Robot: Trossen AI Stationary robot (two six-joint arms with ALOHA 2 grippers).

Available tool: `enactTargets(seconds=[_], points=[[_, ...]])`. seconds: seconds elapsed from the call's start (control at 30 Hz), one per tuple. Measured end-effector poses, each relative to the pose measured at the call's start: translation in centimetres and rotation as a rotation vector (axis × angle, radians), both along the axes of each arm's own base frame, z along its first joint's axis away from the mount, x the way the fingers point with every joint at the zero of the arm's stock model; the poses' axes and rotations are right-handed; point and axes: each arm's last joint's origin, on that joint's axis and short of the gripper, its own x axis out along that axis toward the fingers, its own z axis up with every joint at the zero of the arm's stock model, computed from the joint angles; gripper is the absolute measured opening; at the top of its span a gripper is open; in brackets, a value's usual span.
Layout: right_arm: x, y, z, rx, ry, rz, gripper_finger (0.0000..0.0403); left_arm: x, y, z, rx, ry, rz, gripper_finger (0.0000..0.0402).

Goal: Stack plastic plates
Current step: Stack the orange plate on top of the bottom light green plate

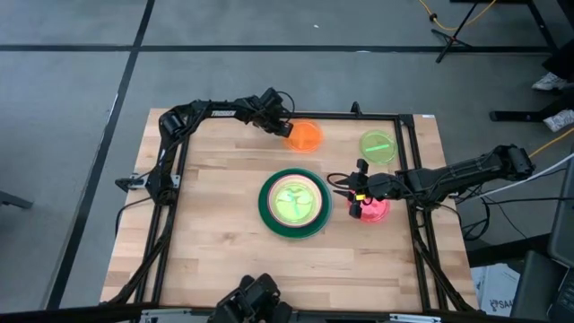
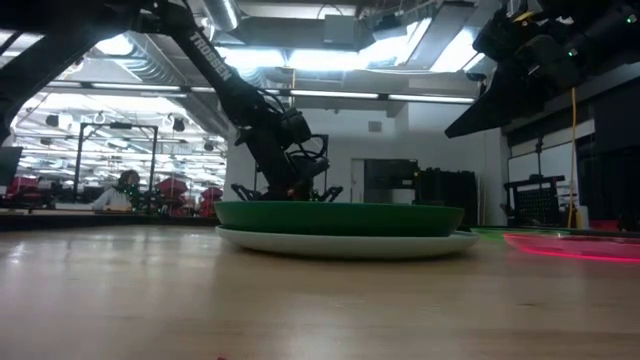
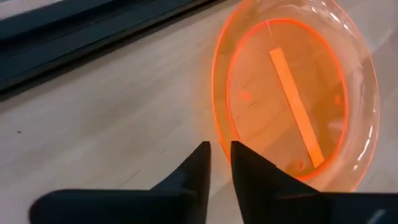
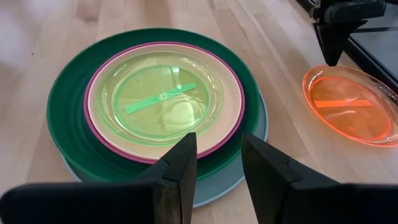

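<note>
A: Rims first. In the low view we see the central stack only edge-on, so the plates lying inside the dark green plate [image 2: 340,217] are hidden from us there.

B: The red plate [image 1: 371,212] isn't gripped, though the right pincer [image 1: 357,192] covers part of it from above. Its fingers stand apart in the right wrist view.

A: We see a pale wooden bench [image 1: 215,233] with a dark frame, on a grey floor. Across it, a lit hall with a seated person [image 2: 122,190] far back.

B: For contents, we count upward: light blue plate [image 4: 258,134] at the bottom, dark green on it, then magenta plate [image 4: 88,118], pale pink plate [image 4: 230,102], and a lime green plate [image 4: 163,96] on top.

A: A second lime green plate [image 1: 378,145] lies alone near the far right corner.

B: The left pincer [image 3: 218,163] sits at the orange plate [image 3: 298,93] by the far edge, fingers narrowed with a slim gap. They don't pinch its rim.
</note>
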Motion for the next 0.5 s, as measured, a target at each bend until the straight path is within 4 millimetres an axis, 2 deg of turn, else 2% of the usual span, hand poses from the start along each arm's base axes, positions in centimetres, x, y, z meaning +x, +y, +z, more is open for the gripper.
enactTargets(seconds=[0.27, 0.5], points=[[0.0, 0.0, 0.0, 0.0, 0.0, 0.0, 0.0117, -0.1, 0.14, -0.01, 0.045, 0.027, -0.011, 0.0006], [0.0, 0.0, 0.0, 0.0, 0.0, 0.0, 0.0117, -0.14, 0.17, -0.03, 0.071, 0.043, -0.027, 0.0001]])
